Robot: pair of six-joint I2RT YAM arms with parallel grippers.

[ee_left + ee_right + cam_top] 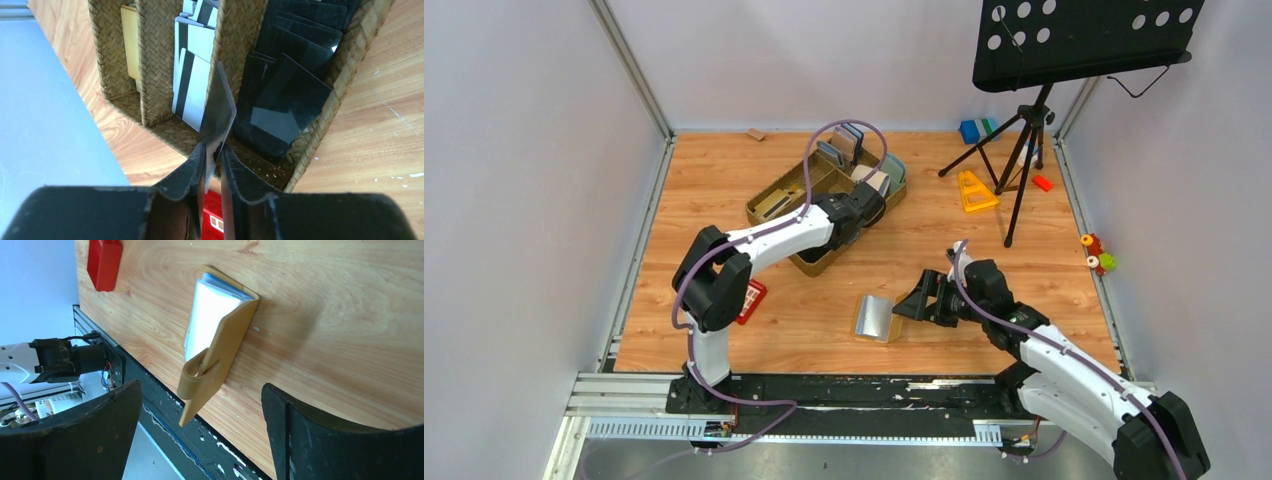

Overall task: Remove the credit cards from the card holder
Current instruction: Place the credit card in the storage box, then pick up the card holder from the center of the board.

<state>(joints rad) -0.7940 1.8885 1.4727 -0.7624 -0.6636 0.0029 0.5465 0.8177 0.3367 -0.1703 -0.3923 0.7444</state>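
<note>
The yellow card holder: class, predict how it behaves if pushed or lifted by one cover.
Likely floppy: the card holder lies partly open, one cover raised, so it may swing wider when lifted. A push would probably slide it across the smooth wooden table. Thin, so probably light.

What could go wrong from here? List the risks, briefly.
1. The left gripper pinches a credit card edge-on, right above a divider of the woven basket. Released here, it may catch on the divider or drop among the black cards.
2. The right gripper is open and the card holder lies loose near the table's front edge. A nudge might slide it off.
</note>
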